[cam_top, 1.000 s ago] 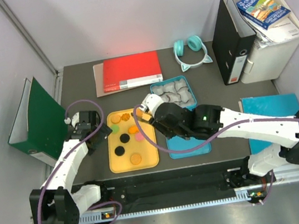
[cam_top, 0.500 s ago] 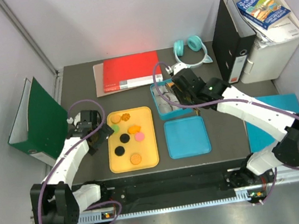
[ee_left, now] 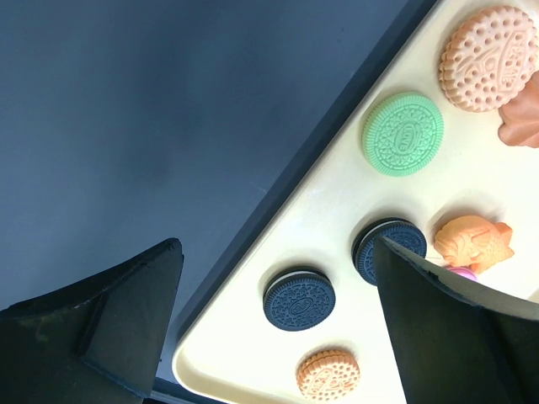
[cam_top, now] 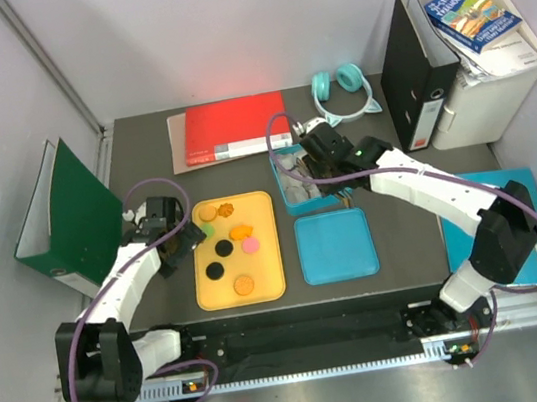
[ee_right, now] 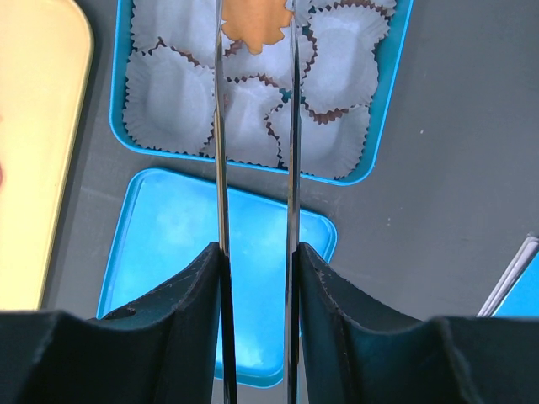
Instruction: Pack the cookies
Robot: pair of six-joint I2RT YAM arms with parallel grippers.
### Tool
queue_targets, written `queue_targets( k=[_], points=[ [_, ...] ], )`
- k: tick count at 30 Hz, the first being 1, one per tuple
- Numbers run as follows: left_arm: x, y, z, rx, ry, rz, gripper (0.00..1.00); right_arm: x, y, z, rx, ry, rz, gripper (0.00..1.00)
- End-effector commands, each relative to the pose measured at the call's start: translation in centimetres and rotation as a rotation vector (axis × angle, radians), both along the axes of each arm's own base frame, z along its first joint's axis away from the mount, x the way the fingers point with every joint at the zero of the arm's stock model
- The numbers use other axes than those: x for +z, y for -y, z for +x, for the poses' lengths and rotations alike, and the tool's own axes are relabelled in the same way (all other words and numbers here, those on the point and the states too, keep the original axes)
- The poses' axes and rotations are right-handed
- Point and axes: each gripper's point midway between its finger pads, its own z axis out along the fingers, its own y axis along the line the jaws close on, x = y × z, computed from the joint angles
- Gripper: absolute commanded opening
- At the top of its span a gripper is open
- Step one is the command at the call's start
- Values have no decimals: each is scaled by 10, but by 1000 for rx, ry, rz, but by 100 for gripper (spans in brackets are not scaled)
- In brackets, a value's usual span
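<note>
Pinching orange cookie; right jaws above paper cups

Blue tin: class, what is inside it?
White paper cups fill the tin; those in view look empty. The right tool holds an orange cookie over them. The cookie partly covers one cup, and the tin's far end is out of frame.

Nothing legible (book cover blurred)
</note>
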Motion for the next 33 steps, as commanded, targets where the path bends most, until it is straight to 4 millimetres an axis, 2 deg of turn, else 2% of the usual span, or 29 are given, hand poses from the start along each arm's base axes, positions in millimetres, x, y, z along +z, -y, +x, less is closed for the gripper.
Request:
queue_targets(
  k=[1, 12, 15, 22, 26, 28, 29, 32, 33],
  points=[
    [10, 2, 14, -12, 48, -9, 98, 9, -7, 18, -40, 50, 43, 35],
    [7, 3, 13, -16, 41, -14, 98, -4, 2, 25, -79, 40, 1, 39],
    [6, 3, 13, -13, 39, -14, 98, -5, 3, 26, -82, 38, 3, 40],
    [5, 2, 12, -10, 36, -10, 98, -5, 4, 25, -89, 36, 2, 52],
    [6, 2, 12, -9, 37, -13, 98, 1, 4, 22, -86, 41, 19, 53],
    [6, 1, 11, -7, 38, -9, 98, 12, -3, 19, -64, 55, 58, 52],
    [7, 0, 11, -5, 40, -5, 98, 25, -14, 10, -16, 81, 85, 52],
    [10, -3, 12, 11, 48, 12, 98, 45, -35, -8, 86, 134, 97, 52],
    [12, -4, 14, 20, 52, 13, 98, 47, -51, -23, 145, 133, 100, 52]
  ],
)
